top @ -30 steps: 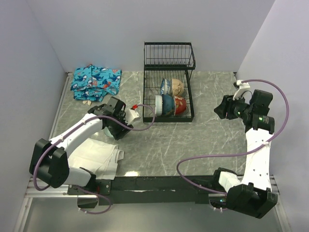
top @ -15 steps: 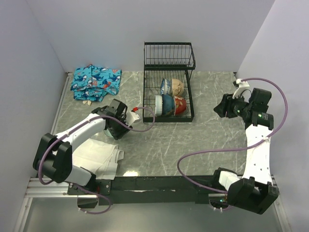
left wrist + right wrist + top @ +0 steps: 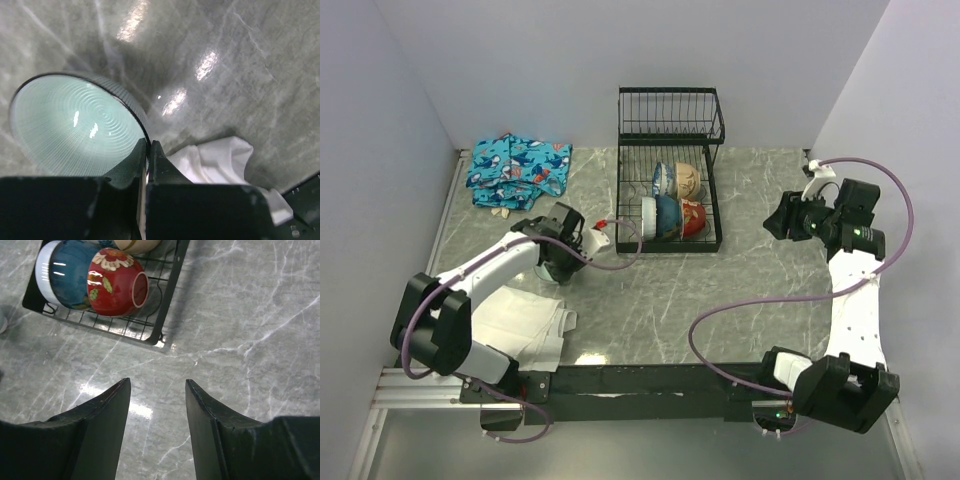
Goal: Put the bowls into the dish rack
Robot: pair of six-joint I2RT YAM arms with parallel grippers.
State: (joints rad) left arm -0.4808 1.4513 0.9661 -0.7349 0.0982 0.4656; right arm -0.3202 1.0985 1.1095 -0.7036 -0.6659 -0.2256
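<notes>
The pale green bowl (image 3: 75, 127) sits pinched by its rim in our left gripper (image 3: 148, 146); we should lift it level.

Left gripper (image 3: 148, 148) seemingly clamped, right gripper (image 3: 157, 386) agape

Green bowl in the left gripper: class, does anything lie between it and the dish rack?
Nothing visible does. The left gripper pinches the rim of the green bowl; only bare table lies between it and the dish rack. The white cloth lies nearer, off that path.
</notes>
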